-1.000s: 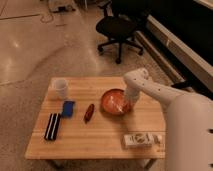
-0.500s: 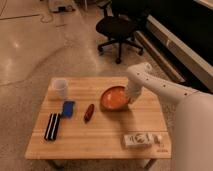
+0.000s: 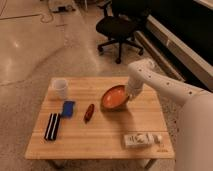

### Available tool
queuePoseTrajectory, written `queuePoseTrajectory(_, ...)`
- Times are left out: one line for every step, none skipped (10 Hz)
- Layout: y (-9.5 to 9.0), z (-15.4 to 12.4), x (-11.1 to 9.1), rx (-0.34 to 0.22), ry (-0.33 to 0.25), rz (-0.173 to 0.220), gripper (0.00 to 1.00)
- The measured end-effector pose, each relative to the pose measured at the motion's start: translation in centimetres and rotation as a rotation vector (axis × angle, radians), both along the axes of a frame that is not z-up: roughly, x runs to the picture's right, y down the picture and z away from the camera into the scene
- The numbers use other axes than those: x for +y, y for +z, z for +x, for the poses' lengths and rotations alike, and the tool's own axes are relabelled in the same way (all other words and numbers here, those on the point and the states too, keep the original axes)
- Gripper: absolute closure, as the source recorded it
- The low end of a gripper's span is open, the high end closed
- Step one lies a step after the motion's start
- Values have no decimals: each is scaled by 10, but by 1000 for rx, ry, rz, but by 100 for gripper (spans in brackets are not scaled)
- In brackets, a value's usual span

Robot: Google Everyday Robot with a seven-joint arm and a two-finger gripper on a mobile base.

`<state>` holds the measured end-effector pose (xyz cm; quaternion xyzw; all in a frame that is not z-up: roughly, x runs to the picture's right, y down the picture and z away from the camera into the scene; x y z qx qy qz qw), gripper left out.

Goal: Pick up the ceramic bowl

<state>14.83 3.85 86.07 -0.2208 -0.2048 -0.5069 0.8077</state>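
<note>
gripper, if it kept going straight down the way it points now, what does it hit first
The gripper points down at the right rim of the ceramic bowl, which it already holds, so it would likely meet the wooden table first. Depth is unclear.

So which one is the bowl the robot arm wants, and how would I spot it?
Find the low wooden table. Near its far right side, the round, shallow orange-red ceramic bowl is held tilted, with the white arm's gripper at its right rim. It's the biggest item, far wider than the small white cup or the little red object.
</note>
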Motion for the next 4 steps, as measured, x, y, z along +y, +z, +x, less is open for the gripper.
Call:
queuePoseTrajectory(-4, -3, -4, -13, 0, 7, 91)
queuePoseTrajectory(-6, -5, -8, -23, -3, 12, 91)
queuePoseTrajectory(-12, -6, -13, -33, -4, 15, 91)
queuePoseTrajectory(-25, -3, -24, -38, -7, 16, 91)
